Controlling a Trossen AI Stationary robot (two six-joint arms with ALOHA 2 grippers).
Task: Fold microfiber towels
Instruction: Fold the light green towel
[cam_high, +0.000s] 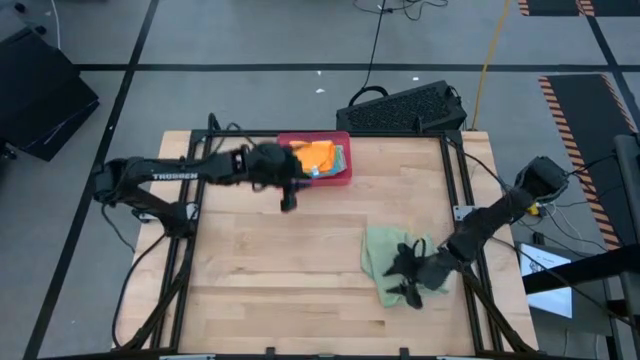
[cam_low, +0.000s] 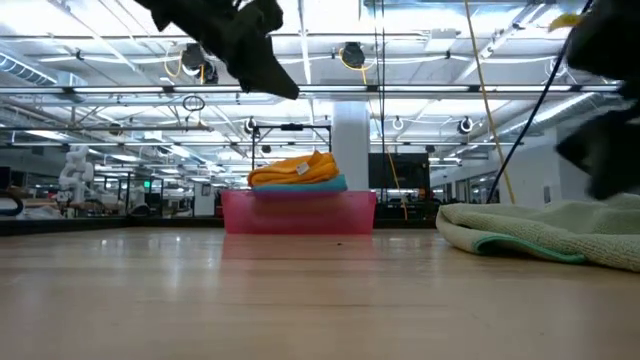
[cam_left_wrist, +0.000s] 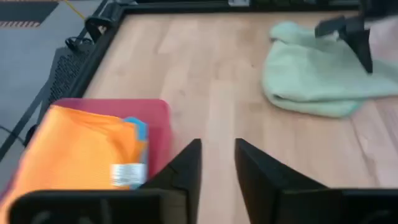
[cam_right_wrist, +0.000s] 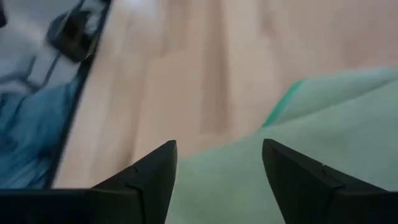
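A light green towel (cam_high: 385, 255) lies crumpled on the table's right half, and also shows in the low view (cam_low: 560, 230) and the left wrist view (cam_left_wrist: 311, 74). My right gripper (cam_high: 400, 280) hovers open over its near-right part (cam_right_wrist: 311, 162); I cannot see that it touches. An orange towel (cam_high: 315, 155) lies folded on a blue one (cam_low: 300, 186) in the pink-red tray (cam_high: 345, 176) at the far edge. My left gripper (cam_high: 288, 198) is open and empty, raised above the table just near-left of the tray (cam_left_wrist: 158, 115).
Bare wood (cam_high: 270, 270) spreads over the table's middle and left. A black speaker-like box lies on the floor beyond the far edge. Dark frame rails (cam_high: 455, 170) run along the table's sides.
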